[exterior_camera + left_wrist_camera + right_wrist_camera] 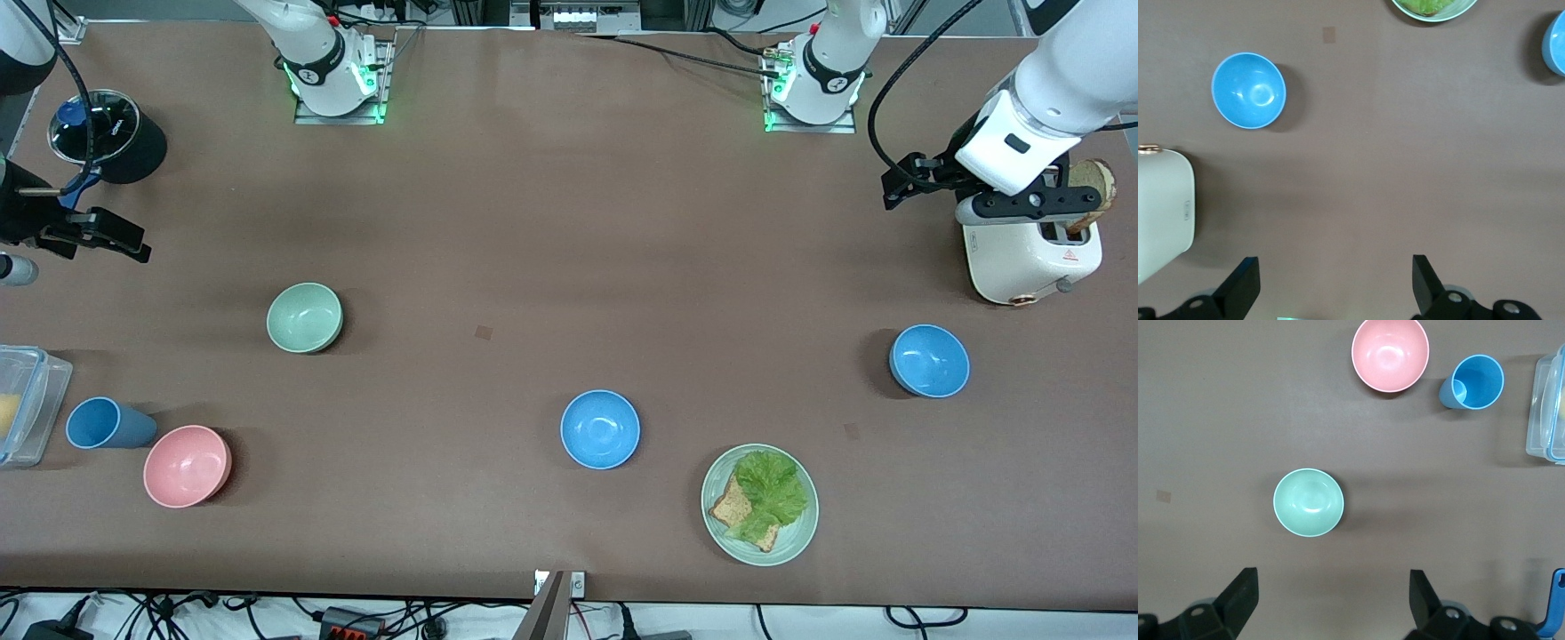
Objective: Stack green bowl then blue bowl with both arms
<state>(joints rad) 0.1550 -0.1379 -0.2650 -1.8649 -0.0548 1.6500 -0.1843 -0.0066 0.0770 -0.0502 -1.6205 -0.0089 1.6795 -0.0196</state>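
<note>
The pale mint green bowl sits upright on the table toward the right arm's end; it also shows in the right wrist view. Two look-alike blue bowls stand upright: one mid-table beside the lettuce plate, one near the toaster, which also shows in the left wrist view. My left gripper hangs open and empty over bare table beside the toaster. My right gripper hangs open and empty over the table's right-arm end. Neither touches a bowl.
A pink bowl, a blue cup and a clear container lie at the right arm's end. A black pot with a glass lid stands there too. A pale green plate holds lettuce and bread. A white toaster holds a bread slice.
</note>
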